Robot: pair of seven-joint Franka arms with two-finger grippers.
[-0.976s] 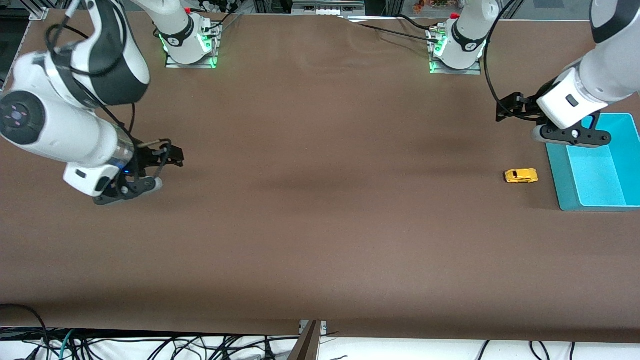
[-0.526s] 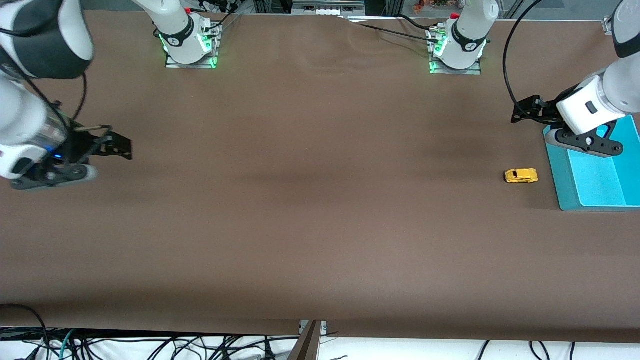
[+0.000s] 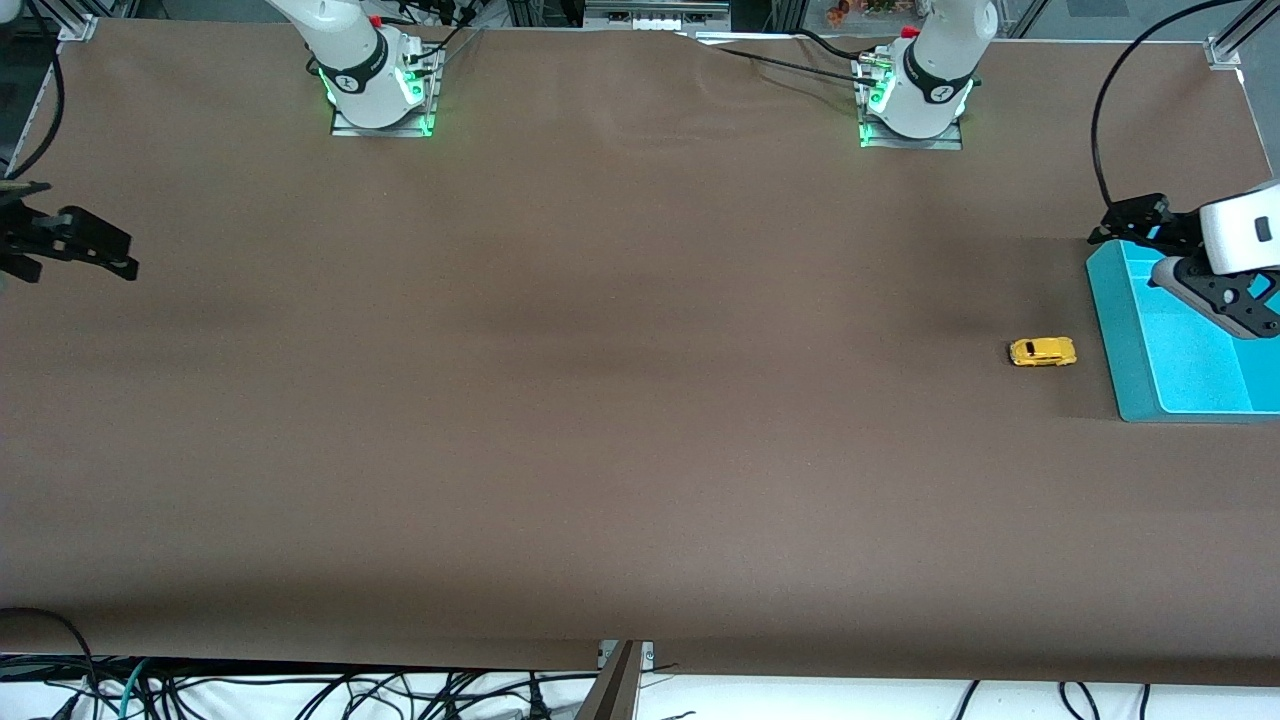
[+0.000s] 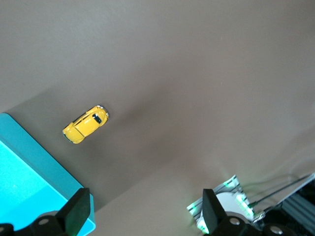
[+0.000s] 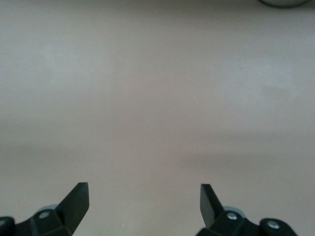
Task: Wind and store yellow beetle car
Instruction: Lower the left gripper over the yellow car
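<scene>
The glossy, rounded yellow beetle car sits on the matte brown desk beside a smooth turquoise plastic bin, both the left tool and right tool released, the latter's wrist view showing only bare desk

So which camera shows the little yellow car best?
The left wrist view: the car looks largest there, windows visible, beside the bin. The front view shows it small. The right wrist view shows only bare table.

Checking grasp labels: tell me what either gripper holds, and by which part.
Nothing. Left gripper and right gripper are open and empty; the yellow beetle car sits on the table.
</scene>
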